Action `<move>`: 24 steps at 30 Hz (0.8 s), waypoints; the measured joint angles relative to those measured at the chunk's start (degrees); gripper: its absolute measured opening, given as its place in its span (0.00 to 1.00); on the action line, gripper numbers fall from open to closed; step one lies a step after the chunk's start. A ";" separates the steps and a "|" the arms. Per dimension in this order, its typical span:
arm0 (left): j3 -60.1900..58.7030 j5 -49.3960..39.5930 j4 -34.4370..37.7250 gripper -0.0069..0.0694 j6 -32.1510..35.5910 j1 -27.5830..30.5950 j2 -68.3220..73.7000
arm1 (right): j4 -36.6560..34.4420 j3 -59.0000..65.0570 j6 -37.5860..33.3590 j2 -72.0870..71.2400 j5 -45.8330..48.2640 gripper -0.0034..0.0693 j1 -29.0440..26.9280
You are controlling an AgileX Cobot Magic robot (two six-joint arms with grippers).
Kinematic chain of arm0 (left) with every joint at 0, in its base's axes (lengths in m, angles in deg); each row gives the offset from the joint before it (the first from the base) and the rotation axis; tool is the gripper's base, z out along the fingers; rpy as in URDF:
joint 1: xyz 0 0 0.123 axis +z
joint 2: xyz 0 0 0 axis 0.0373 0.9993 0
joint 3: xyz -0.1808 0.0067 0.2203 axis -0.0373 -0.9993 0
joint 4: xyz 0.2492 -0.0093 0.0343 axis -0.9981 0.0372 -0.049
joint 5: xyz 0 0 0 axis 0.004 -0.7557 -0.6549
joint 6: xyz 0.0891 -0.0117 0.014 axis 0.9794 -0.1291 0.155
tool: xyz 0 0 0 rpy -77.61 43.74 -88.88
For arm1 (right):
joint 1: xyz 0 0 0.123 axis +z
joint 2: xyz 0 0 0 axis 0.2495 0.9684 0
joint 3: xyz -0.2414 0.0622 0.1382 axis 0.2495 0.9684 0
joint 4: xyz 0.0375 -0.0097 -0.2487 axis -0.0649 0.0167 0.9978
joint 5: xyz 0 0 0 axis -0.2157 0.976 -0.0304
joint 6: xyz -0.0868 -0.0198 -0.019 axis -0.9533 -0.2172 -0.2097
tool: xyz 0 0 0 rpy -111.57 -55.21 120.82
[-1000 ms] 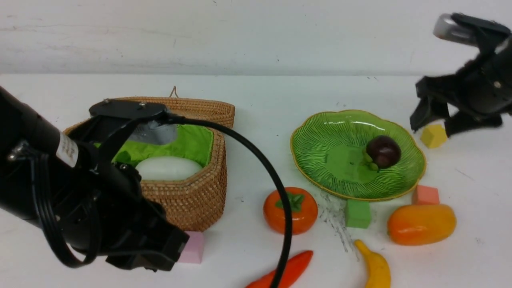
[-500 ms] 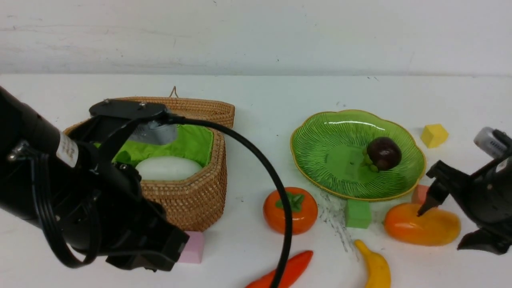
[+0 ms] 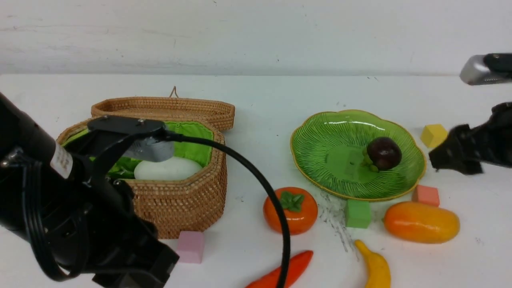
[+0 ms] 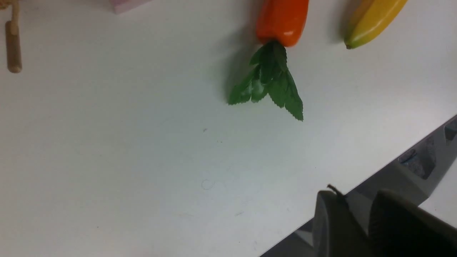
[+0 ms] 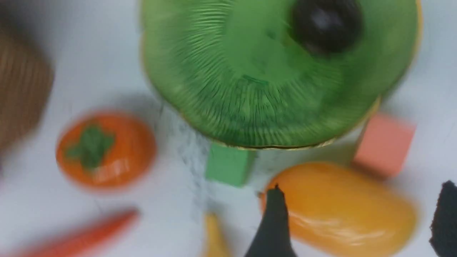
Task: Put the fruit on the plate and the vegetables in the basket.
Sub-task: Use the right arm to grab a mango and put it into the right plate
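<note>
Looking at the right gripper (image 3: 460, 154): it hangs off the plate's (image 3: 328, 136) right rim, fingers (image 5: 275, 221) spread wide, holding nothing. The mango (image 3: 422, 222) lies on the table nearer the robot and slightly left of it, just off the plate's near rim. Its long axis runs left-right, roughly along the jaw span, so I'd expect a wrist turn. The left gripper (image 4: 357, 200) is at the table's near edge, well apart, narrowly parted, empty.
</note>
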State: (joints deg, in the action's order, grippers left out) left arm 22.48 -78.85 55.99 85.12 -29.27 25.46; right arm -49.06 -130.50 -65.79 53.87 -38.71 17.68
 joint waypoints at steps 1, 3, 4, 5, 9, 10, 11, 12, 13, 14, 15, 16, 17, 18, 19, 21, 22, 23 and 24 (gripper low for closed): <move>0.00 -0.04 0.00 0.30 0.00 0.00 0.00 | 0.06 -0.25 -9.45 -0.47 2.22 0.77 0.00; 0.00 -0.12 0.00 0.30 0.00 0.00 0.00 | -0.44 0.02 -20.17 0.07 3.52 0.76 0.00; 0.00 -0.12 0.00 0.31 0.12 0.00 0.00 | -0.71 0.31 -24.46 0.85 3.53 0.76 0.07; 0.00 -0.12 0.00 0.31 0.17 0.00 0.00 | -0.70 0.53 -26.56 1.47 3.41 0.76 0.19; 0.00 -0.12 0.00 0.31 1.16 0.00 0.00 | 1.73 2.01 -35.10 6.59 2.32 0.76 1.98; 0.00 -0.12 0.00 0.31 1.42 0.00 0.00 | 3.37 2.06 -36.76 8.17 2.25 0.76 2.86; 0.00 -0.12 0.00 0.31 1.58 0.00 0.00 | 5.39 2.06 -37.67 9.67 1.95 0.76 3.90; 0.00 -0.12 0.00 0.31 1.99 0.00 0.00 | 6.26 2.06 -38.04 10.18 1.70 0.76 4.34; 0.00 -0.12 0.00 0.31 1.99 0.00 0.00 | 8.07 2.06 -38.23 11.28 1.24 0.76 5.26; 0.00 -0.12 0.00 0.31 1.99 0.00 0.00 | 9.26 2.06 -38.29 12.10 0.85 0.76 5.71; 0.00 -0.12 0.00 0.31 1.99 0.00 0.00 | 9.48 2.06 -38.29 12.26 0.75 0.76 5.77; 0.00 -0.12 0.00 0.32 1.99 0.00 0.00 | 10.84 2.06 -38.29 13.58 -0.05 0.77 5.96; 0.00 -0.12 0.00 0.32 1.99 0.00 0.00 | 11.13 2.06 -38.29 13.96 -0.14 0.77 5.96; 0.00 -0.12 0.00 0.32 1.99 0.00 0.00 | 11.89 2.06 -38.29 15.00 -0.41 0.78 5.96; 0.00 -0.12 0.00 0.32 1.99 0.00 0.00 | 12.71 2.06 -38.29 16.72 -0.95 0.79 5.96; 0.00 -0.12 0.00 0.32 1.99 0.00 0.00 | 13.21 2.06 -38.34 19.01 -1.64 0.79 6.07; 0.00 -0.12 0.00 0.33 1.99 0.00 0.00 | 13.81 1.99 -38.48 20.02 -2.81 0.80 6.07; 0.00 -0.12 0.00 0.33 1.99 0.00 0.00 | 13.81 1.93 -38.48 20.18 -3.09 0.80 6.07; 0.00 -0.12 0.00 0.33 1.99 0.00 0.00 | 14.12 1.84 -38.48 21.18 -4.33 0.80 6.07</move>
State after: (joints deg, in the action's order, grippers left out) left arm 22.48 -78.97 55.99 87.10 -29.27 25.46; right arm -34.94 -128.66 -104.28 75.05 -43.04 23.74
